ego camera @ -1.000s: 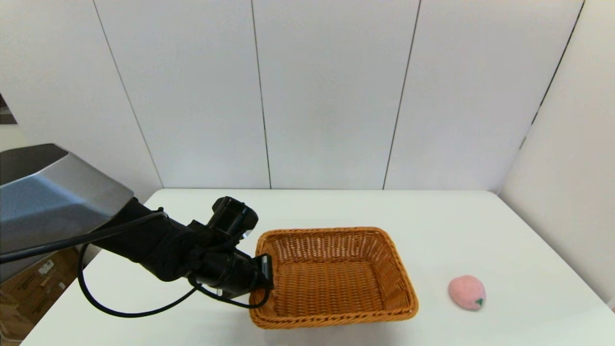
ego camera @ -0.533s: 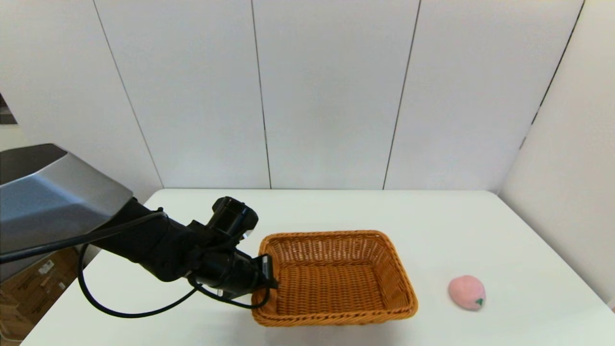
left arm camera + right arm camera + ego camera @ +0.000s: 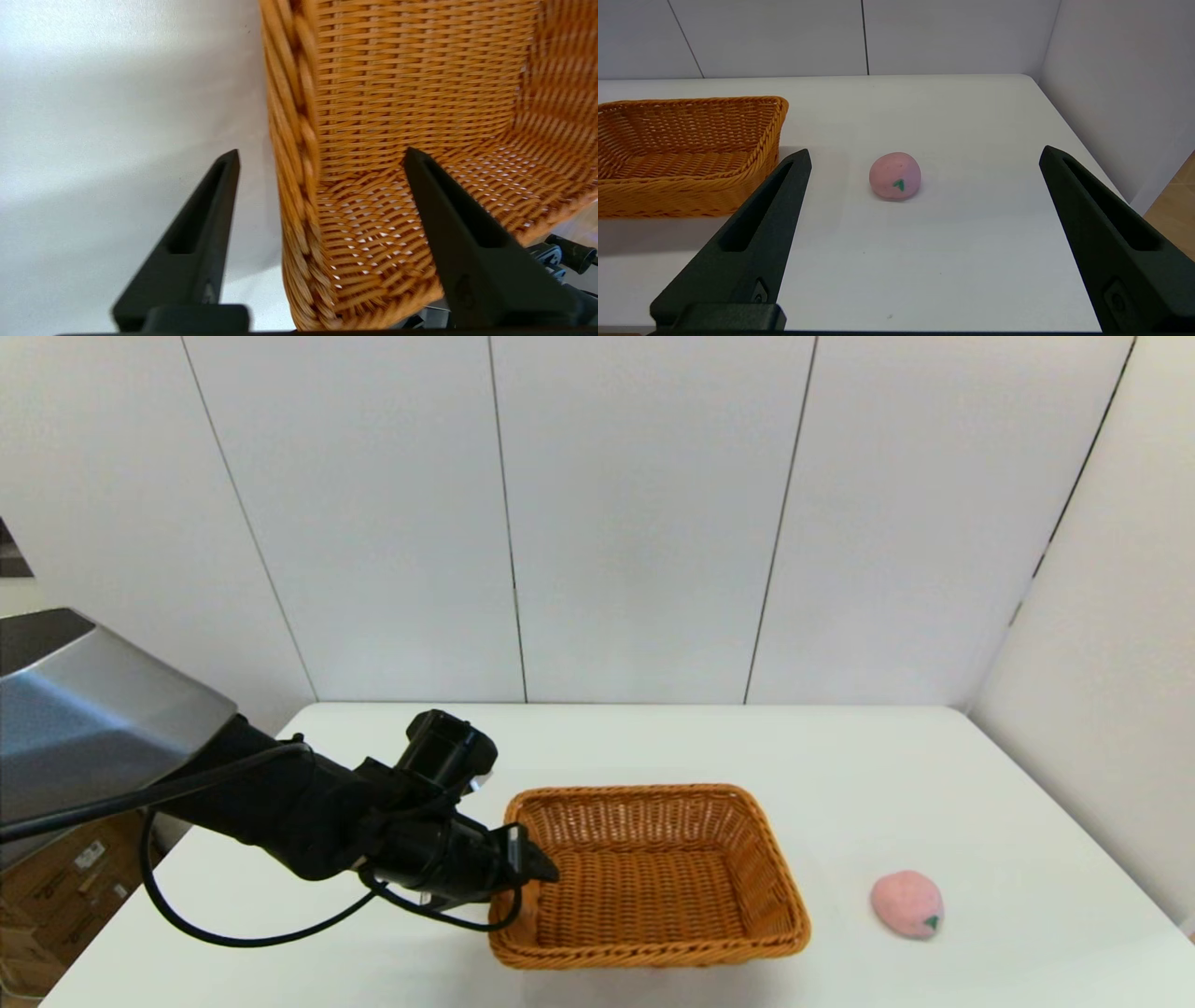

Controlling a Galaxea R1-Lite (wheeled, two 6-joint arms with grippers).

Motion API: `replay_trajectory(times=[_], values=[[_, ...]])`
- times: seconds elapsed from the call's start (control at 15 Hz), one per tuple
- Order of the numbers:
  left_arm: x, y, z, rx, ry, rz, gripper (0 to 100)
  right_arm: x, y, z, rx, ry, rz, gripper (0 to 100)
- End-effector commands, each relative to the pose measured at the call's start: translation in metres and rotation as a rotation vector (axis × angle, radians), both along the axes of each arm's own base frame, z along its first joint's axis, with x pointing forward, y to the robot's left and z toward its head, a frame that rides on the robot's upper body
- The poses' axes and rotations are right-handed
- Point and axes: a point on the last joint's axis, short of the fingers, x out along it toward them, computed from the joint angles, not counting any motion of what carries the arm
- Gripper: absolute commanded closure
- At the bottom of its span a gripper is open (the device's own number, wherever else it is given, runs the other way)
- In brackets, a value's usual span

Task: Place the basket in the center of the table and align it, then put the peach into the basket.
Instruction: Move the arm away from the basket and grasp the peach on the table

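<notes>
White table [image 3: 653,737] | left gripper [image 3: 322,156] now released, straddling basket [image 3: 653,877] rim | right gripper [image 3: 924,154] spread | peach [image 3: 906,903] unmoved

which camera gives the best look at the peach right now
The right wrist view: the peach sits whole between that arm's open fingers, green leaf mark facing the camera. The head view shows it small, near the table's right edge. The left wrist view shows basket weave and bare table, no peach.
</notes>
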Motion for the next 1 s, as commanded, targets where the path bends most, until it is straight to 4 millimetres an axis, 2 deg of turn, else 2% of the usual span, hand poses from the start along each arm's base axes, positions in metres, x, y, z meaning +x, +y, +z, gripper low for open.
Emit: replay_trajectory(times=[0.07, 0.2, 0.33, 0.4, 0.53, 0.67, 0.8, 0.87, 1.0], values=[[-0.007, 0.007, 0.026, -0.038, -0.062, 0.012, 0, 0.0, 0.0, 0.0, 0.0, -0.001, 0.0, 0], [-0.014, 0.02, 0.056, -0.083, -0.148, 0.035, 0, 0.0, 0.0, 0.0, 0.0, 0.0, 0.0, 0], [-0.031, 0.037, 0.103, -0.149, -0.289, 0.058, 0, 0.0, 0.0, 0.0, 0.0, -0.001, 0.0, 0], [-0.05, 0.051, 0.136, -0.194, -0.407, 0.063, 0, 0.0, 0.0, 0.0, -0.001, 0.0, 0.0, 0], [-0.094, 0.072, 0.187, -0.265, -0.62, 0.044, 0, 0.0, 0.0, 0.0, -0.001, 0.0, 0.0, 0], [-0.146, 0.096, 0.225, -0.279, -0.863, -0.016, 0, 0.0, 0.0, 0.0, -0.001, -0.001, 0.002, 0], [-0.198, 0.121, 0.247, -0.285, -1.04, -0.042, 0, 0.0, 0.0, 0.0, -0.001, 0.0, 0.0, 0], [-0.214, 0.132, 0.251, -0.256, -1.105, -0.016, 0, 0.0, 0.0, 0.0, -0.001, 0.002, 0.002, 0], [-0.23, 0.15, 0.244, -0.067, -1.211, 0.122, 0, 0.0, 0.0, 0.0, 0.0, 0.0, 0.0, 0]])
